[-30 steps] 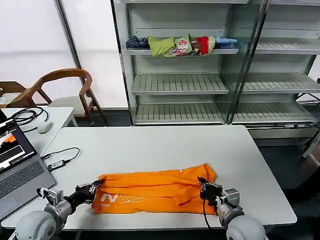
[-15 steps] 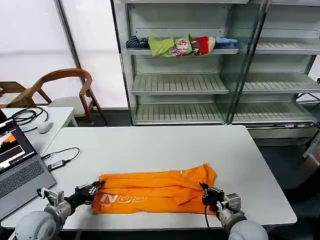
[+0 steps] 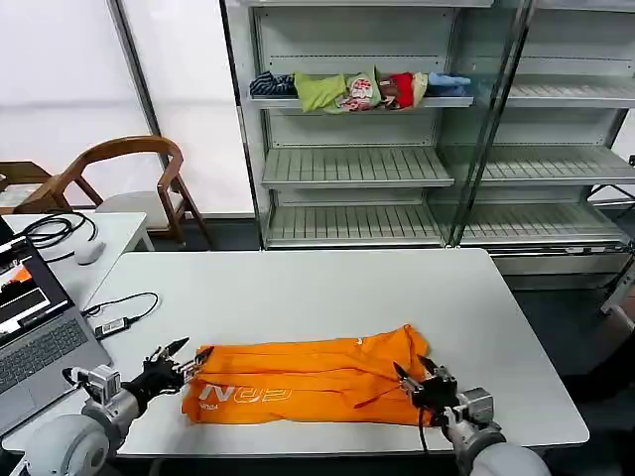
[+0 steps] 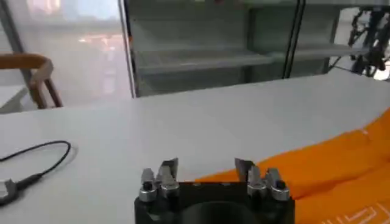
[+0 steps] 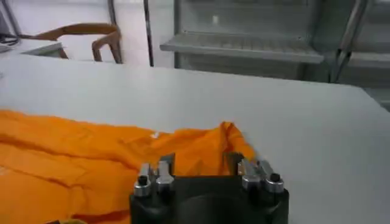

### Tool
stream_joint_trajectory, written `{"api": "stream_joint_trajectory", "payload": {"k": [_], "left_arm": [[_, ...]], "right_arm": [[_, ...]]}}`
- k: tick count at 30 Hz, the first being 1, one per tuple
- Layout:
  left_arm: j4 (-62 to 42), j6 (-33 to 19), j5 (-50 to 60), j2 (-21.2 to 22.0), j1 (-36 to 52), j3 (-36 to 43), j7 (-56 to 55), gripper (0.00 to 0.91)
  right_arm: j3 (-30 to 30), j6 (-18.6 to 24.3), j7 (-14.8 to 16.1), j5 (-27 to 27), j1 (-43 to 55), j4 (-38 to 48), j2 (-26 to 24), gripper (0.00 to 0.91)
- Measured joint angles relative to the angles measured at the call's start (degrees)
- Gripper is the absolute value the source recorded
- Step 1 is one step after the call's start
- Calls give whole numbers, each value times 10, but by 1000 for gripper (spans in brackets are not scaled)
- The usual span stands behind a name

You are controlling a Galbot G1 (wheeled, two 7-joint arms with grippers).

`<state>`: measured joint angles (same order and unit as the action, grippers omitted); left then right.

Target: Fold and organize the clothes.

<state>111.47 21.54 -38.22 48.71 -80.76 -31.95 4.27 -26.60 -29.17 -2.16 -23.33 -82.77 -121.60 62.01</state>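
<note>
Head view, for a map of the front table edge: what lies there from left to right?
Laptop → left end effector, open → orange T-shirt → right end effector, open → bare table.

My T-shirt (image 3: 303,380) is bright orange with white lettering (image 3: 242,395) at its 8 o'clock corner. My table (image 3: 298,288) is plain white. My grippers are black and silver.
</note>
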Motion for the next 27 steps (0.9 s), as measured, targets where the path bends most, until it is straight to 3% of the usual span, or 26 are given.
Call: {"api": "stream_joint_trajectory", "payload": {"k": [13,27], "left_arm": [[33,-35,1,26,-17,89,-211,907],[26,-38,6,39,6,152,-330,907]], "right_arm": [[-68,30,23,16,-34,-15,7,907],[-80,43,31,32,-43,-16,15,907]]}}
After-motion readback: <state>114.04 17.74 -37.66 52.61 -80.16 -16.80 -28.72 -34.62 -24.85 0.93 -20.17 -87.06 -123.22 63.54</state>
